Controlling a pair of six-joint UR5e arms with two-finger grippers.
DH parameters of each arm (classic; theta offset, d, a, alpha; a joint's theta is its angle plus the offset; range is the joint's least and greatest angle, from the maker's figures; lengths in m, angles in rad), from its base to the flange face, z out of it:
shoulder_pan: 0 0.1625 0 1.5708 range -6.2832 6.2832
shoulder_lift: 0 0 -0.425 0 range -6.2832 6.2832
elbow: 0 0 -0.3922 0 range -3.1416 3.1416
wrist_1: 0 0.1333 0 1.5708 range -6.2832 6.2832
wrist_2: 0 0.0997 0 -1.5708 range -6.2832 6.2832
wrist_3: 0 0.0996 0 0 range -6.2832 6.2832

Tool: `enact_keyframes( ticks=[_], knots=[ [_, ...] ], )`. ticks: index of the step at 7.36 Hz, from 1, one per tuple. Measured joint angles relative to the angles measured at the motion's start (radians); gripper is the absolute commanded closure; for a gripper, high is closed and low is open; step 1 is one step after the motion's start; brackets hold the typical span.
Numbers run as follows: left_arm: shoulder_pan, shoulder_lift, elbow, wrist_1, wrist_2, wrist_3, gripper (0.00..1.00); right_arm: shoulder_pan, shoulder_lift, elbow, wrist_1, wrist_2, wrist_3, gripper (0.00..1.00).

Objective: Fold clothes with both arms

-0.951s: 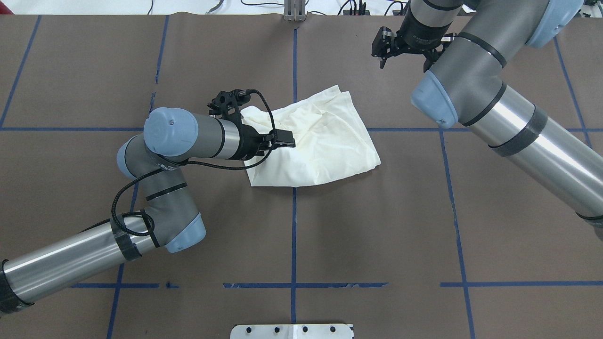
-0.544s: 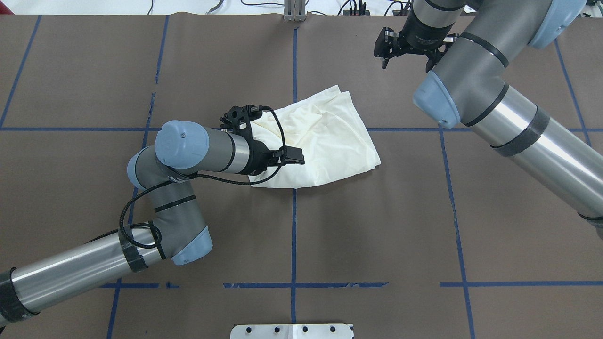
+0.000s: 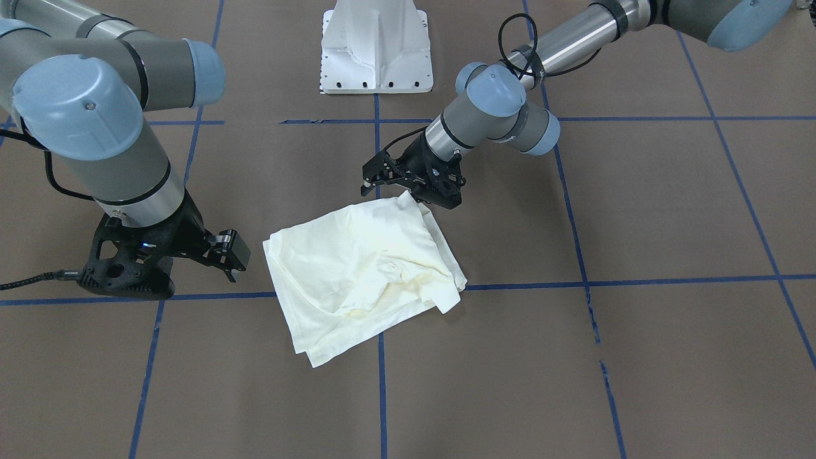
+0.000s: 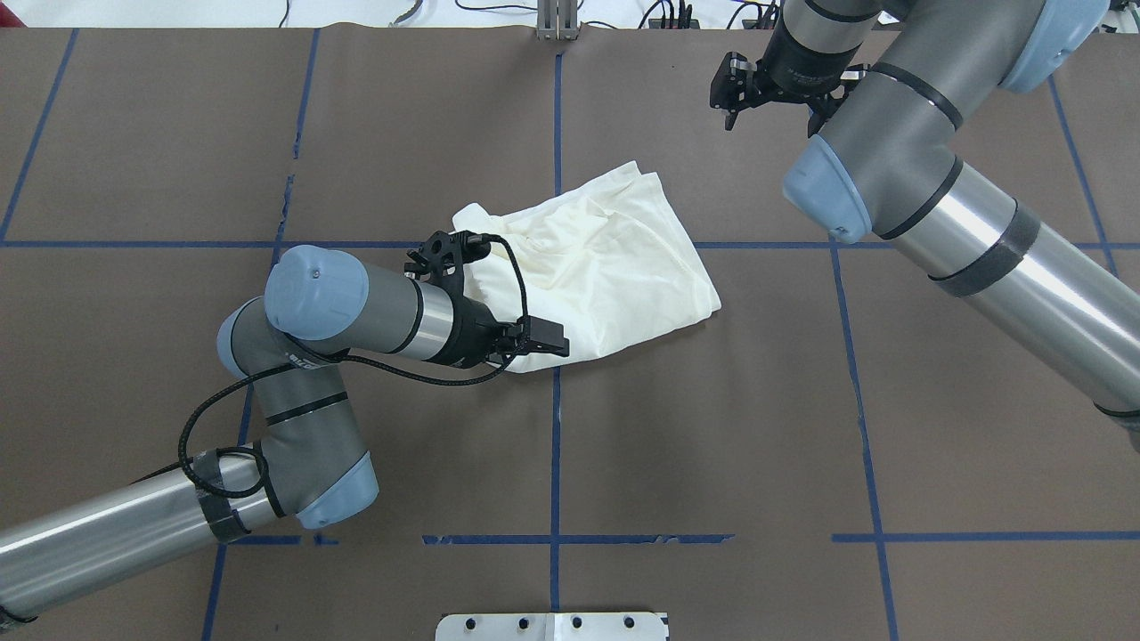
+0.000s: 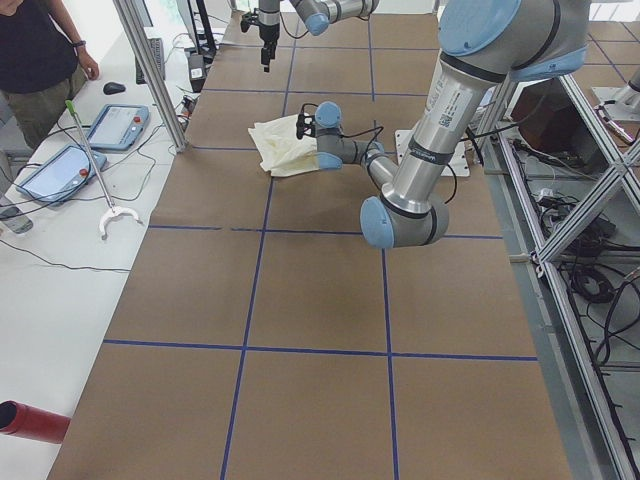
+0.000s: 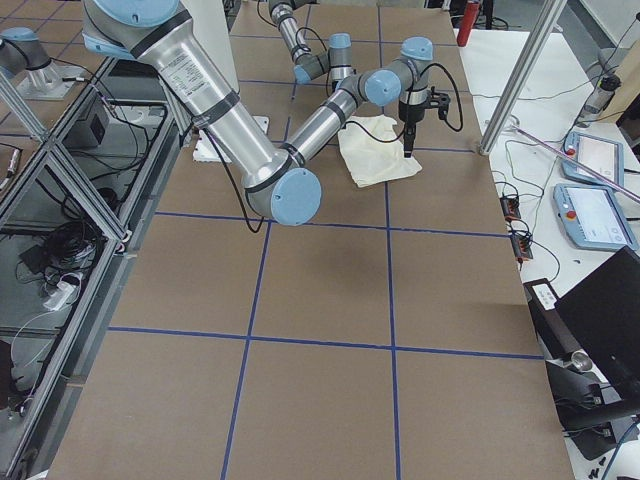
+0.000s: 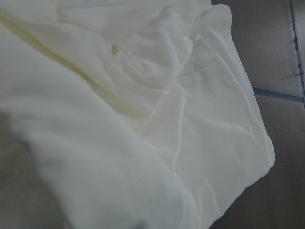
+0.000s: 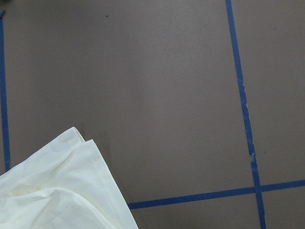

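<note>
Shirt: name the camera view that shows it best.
Exterior front-facing: nearly the whole shirt shows, folds and edges clear. In the overhead view the left arm covers one corner; the side views show it small; the wrist cameras catch only parts.

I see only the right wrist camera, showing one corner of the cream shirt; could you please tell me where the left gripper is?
Observer: The left gripper is low at the shirt's edge nearest the robot's base; I cannot tell whether it grips cloth.
Operator: Thank you. Is the shirt flat?
Observer: No, it lies in a wrinkled, roughly folded bundle, plain side up.
Operator: And my right gripper?
Observer: The right gripper hangs over the table beside the shirt, not touching it.
</note>
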Motion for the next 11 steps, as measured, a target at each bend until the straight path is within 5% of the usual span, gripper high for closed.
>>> enact_keyframes(
  ticks=[4, 11],
  knots=[
    [0.064, 0.02, -0.031, 0.008, -0.017, -0.003, 0.0, 0.001, -0.007, -0.002, 0.0, -0.003, 0.0, 0.0],
    [-0.082, -0.012, 0.061, 0.009, -0.013, 0.042, 0.0, -0.003, -0.006, -0.002, 0.0, -0.006, 0.003, 0.0]
  ],
)
